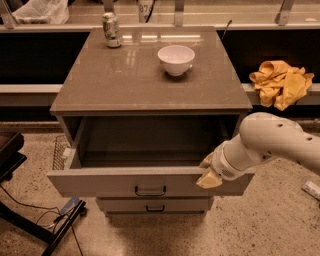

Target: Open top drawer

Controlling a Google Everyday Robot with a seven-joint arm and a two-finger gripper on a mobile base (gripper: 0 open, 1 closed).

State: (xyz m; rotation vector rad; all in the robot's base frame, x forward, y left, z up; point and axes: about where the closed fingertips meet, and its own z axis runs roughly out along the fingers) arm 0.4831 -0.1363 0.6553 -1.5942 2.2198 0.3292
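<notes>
Speckled beige terrazzo flooring [280, 220] surrounds a grey-brown desk [130, 85] with a smooth, glossy rectangular top. A long pale ledge [30, 89] runs behind it, backed by dark recesses.

1. Task item. The top drawer [100, 182], a wide matte-grey box with a tall flat front, stands pulled well out of the desk body. Its plain grey interior is exposed and in shadow. A small black bar handle [150, 191] sits at the centre of the front.
2. Below. A shallower grey drawer front [125, 205] with its own small black handle [155, 208] lies closed at 6 o'clock of the top drawer.
3. On the desk. A round white glazed bowl [176, 59] stands upright toward the rear centre. A cylindrical green-and-silver drinks can [112, 30] stands at 10 o'clock of the bowl, well apart from it, near the rear edge.
4. Surroundings. A crumpled yellow cloth [280, 82] lies on the ledge at 3 o'clock of the bowl. A wire-mesh basket [60, 150] sits beside the desk at 9 o'clock. A black metal stand with cables [30, 220] occupies the floor at 8 o'clock. A clear plastic bag [37, 11] rests at 11 o'clock.
5. Arm. A smooth white rounded arm [270, 142] enters from 3 o'clock and covers the drawer front's end on that side.
6. Claw. The cream-tipped claw [209, 176] is at the top edge of the drawer front, at 2 o'clock of the bar handle and apart from it. It is clamped on the edge.
</notes>
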